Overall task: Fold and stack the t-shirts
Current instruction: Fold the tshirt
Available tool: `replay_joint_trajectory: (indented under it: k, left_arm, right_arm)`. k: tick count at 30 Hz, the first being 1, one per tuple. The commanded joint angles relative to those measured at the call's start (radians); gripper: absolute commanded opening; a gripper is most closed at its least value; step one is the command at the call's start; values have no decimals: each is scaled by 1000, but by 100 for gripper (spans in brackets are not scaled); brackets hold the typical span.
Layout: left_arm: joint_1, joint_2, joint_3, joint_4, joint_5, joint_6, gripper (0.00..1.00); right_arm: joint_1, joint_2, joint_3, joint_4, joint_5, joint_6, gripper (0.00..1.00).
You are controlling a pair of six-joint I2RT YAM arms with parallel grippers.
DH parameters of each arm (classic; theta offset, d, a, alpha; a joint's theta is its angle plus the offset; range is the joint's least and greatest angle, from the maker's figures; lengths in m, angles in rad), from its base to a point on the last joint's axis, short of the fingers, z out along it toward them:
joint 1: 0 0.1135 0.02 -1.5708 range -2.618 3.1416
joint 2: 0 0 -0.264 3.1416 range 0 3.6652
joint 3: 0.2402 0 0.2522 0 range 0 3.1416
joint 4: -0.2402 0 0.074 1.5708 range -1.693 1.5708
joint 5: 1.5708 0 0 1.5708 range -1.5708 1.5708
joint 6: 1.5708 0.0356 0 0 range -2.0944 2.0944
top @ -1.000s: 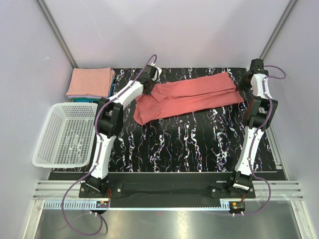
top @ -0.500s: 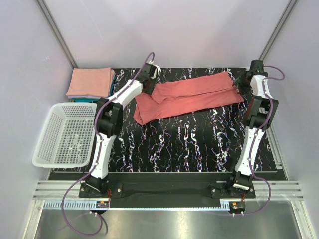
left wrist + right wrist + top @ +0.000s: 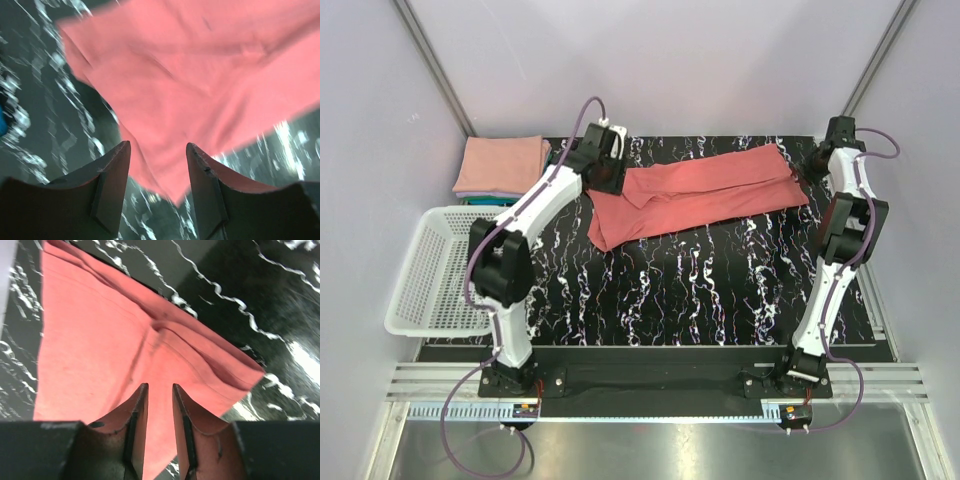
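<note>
A coral-red t-shirt [image 3: 705, 192] lies folded into a long strip across the back of the table, its right end higher than its left. My left gripper [image 3: 603, 168] hovers just off the strip's left end. In the left wrist view it [image 3: 157, 150] is open above a corner of the shirt [image 3: 200, 75], with nothing between its fingers. My right gripper [image 3: 817, 163] is at the strip's right end. Seen from the right wrist, it [image 3: 160, 386] stands open by a narrow gap over the red cloth [image 3: 95, 340] and grips nothing. A folded salmon-pink t-shirt [image 3: 502, 163] tops a teal one [image 3: 486, 200] at the back left.
A white mesh basket [image 3: 450, 272] sits at the table's left edge, in front of the folded stack. The black marbled tabletop [image 3: 700, 290] lies bare in front of the red shirt. Grey walls close in on the left, right and back.
Both grippers have opened and let go of the ends of the red shirt. The left arm swung left, away from the shirt's end. The right gripper drew back slightly.
</note>
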Motion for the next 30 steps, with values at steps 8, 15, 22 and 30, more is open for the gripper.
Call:
replay_joint_trajectory:
  k: [8, 15, 22, 30]
  left_arm:
    - [-16, -218, -402, 51, 226, -192, 53]
    - [-9, -283, -569, 83, 187, -268, 53]
    - [15, -336, -653, 161, 203, -285, 54]
    - [30, -327, -689, 319, 284, -248, 53]
  right_arm:
    - [3, 77, 56, 29, -25, 25, 25]
    - [-5, 193, 156, 46, -55, 63, 35]
    - [-14, 162, 203, -12, -74, 25, 44]
    - [-34, -24, 114, -112, -39, 46, 53]
